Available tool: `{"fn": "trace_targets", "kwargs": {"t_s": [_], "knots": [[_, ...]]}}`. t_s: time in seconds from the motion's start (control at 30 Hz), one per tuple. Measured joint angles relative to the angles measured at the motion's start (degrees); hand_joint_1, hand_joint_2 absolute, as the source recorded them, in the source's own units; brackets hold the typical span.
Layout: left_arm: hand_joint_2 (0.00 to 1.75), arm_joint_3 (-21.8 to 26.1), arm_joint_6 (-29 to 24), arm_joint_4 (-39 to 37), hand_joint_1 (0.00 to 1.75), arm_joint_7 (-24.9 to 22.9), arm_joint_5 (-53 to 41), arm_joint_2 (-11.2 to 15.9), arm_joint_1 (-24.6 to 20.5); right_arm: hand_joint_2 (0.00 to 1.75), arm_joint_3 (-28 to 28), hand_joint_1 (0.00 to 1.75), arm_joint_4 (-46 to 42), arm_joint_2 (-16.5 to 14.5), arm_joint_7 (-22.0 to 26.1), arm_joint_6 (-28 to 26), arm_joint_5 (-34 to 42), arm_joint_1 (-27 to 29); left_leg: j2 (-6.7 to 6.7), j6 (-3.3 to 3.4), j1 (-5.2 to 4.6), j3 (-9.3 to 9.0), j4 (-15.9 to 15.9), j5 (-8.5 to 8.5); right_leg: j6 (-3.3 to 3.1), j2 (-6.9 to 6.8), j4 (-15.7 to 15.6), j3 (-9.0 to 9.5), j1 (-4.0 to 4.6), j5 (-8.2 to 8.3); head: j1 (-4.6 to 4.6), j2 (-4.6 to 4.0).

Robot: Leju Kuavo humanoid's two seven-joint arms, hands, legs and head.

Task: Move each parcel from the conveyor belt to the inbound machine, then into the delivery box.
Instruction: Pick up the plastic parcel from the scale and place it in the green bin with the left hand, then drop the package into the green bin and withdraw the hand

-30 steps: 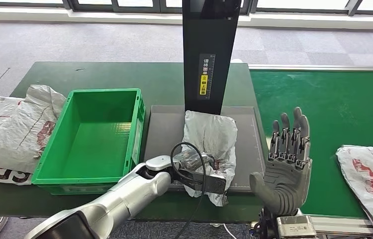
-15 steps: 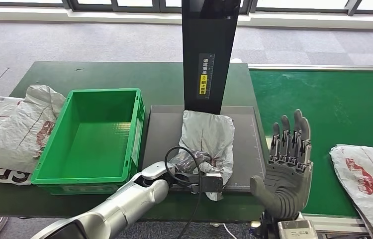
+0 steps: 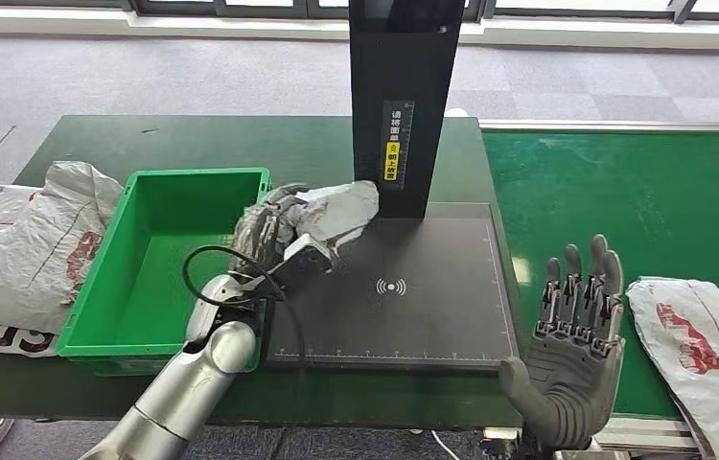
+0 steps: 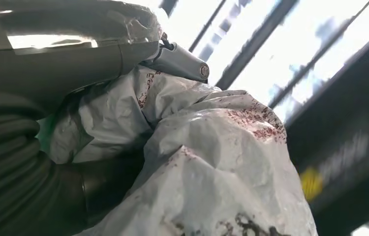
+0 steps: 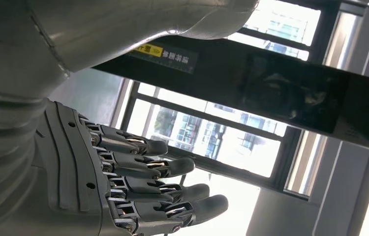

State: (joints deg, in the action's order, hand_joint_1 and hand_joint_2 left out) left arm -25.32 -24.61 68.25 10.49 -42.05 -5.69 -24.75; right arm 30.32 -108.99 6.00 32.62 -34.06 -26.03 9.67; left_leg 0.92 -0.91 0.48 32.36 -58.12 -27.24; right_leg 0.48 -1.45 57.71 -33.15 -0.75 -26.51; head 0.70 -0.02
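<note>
white parcel with perhaps red speckles, green crate

The delivery box sits left of the inbound machine's scanning pad, whose upright post rises behind it, with the conveyor belt to its right carrying a parcel near its front edge, and another bag left of the box.

A dark green table is seen across the middle of the frame. Behind it, grey carpet tiles are laid over the floor. Along the top edge, dark window frames are set above a pale sill. Bright daylight is admitted through large windows.
</note>
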Motion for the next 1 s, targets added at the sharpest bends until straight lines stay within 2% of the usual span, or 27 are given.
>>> {"fn": "trace_targets", "kwargs": {"t_s": [0.13, 0.27, 0.63, 1.0], "knots": [[1.75, 3.5, -1.9, 7.5, 1.75, 0.5, -0.8, 1.4, 2.8, 1.75, 0.0, 0.0, -0.6, 0.7, 0.2, -1.2, -0.2, 1.1, 0.0, 0.0, -0.01, 0.06, 0.0, 0.0, 0.0, -0.03, 0.0, -0.05, -0.01, -0.01, 0.0, 0.0], [1.75, 5.0, -2.1, 11.4, 1.75, 0.6, -0.8, 2.0, 4.4, 1.75, 0.0, 0.0, -1.0, 1.0, 0.4, -1.4, -0.3, 1.5, 0.0, 0.0, -0.01, 0.08, 0.0, 0.0, 0.0, -0.02, 0.0, -0.07, -0.02, 0.0, 0.01, 0.0], [1.75, 7.5, -6.1, 17.0, 1.75, 1.8, -1.1, 3.0, 7.0, 1.75, 0.0, 0.0, -1.1, 2.2, -0.4, -3.1, 0.5, 2.3, 0.0, 0.0, -0.01, 0.08, 0.0, 0.0, -0.01, 0.0, 0.0, -0.09, 0.0, 0.0, 0.02, 0.0], [1.75, 8.9, -7.3, 19.0, 1.75, 1.4, -2.1, 3.5, 8.0, 1.75, 0.0, 0.0, -1.1, 2.8, -0.7, -3.2, 0.5, 2.4, 0.0, 0.0, -0.01, 0.09, 0.0, 0.0, -0.01, 0.0, 0.0, -0.1, -0.01, 0.01, 0.02, 0.0]]}}
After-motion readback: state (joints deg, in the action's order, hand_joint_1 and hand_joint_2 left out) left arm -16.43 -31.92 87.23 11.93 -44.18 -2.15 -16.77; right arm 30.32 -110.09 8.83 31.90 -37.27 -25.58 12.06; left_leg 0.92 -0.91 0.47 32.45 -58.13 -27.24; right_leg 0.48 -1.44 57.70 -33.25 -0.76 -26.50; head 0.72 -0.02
